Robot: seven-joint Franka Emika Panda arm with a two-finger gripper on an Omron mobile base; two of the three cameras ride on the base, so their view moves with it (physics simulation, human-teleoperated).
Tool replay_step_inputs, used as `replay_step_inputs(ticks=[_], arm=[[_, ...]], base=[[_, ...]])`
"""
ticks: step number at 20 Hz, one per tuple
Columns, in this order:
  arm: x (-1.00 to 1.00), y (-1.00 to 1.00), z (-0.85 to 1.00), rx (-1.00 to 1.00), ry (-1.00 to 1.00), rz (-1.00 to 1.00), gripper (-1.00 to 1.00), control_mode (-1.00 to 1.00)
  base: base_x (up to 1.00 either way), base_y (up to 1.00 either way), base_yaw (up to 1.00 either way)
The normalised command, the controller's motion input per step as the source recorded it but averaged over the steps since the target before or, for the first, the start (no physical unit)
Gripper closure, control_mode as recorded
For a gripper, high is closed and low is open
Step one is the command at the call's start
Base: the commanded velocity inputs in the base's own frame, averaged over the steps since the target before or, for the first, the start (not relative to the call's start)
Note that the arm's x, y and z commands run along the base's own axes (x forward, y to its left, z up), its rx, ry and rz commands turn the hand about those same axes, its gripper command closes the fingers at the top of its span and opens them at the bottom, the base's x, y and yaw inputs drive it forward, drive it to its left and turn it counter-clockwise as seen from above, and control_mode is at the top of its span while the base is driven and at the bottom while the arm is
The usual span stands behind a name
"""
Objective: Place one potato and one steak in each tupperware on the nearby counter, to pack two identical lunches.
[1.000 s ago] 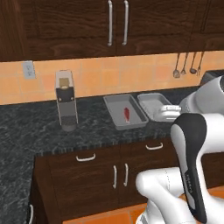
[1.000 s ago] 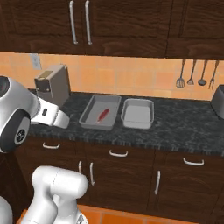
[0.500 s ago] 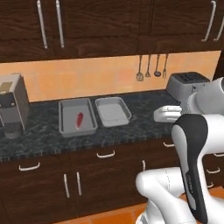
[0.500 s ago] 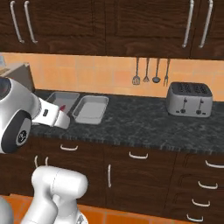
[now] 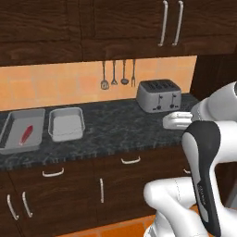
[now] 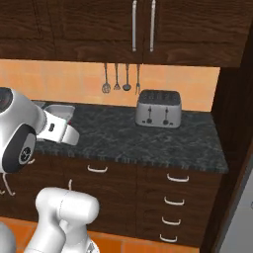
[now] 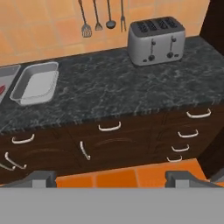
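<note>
claw (image 7: 112, 177) spread, empty — carried above the floor before the cabinets | steak (image 5: 26, 134) lies in larger tupperware (image 5: 14, 121) at surface's (image 5: 125, 132) left end | smaller tupperware (image 5: 66, 124) bare — still needs filling

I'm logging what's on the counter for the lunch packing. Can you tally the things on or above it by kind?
Tupperware trays: 2
Steak: 1, lying in the left tray
Toaster: 1
Hanging utensils: 4
Total: 8
</note>
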Motion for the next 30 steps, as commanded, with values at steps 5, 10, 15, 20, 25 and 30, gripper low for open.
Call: replay_step_inputs(ticks=[5,10,15,20,25,30], arm=[[0.00,0.00,0.00,0.00,0.00,0.00,-1.00,1.00],[0.00,0.00,0.00,0.00,0.00,0.00,-1.00,1.00],[0.00,0.00,0.00,0.00,0.00,0.00,-1.00,1.00],[0.00,0.00,0.00,0.00,0.00,0.00,-1.00,1.00],[0.00,0.00,0.00,0.00,0.00,0.00,-1.00,1.00],[0.00,0.00,0.00,0.00,0.00,0.00,-1.00,1.00]], base=[[0.00,-1.00,0.00],[0.00,-1.00,0.00],[0.00,-1.00,0.00],[0.00,-1.00,0.12],[0.00,-0.99,0.12],[0.09,-0.66,0.03]])
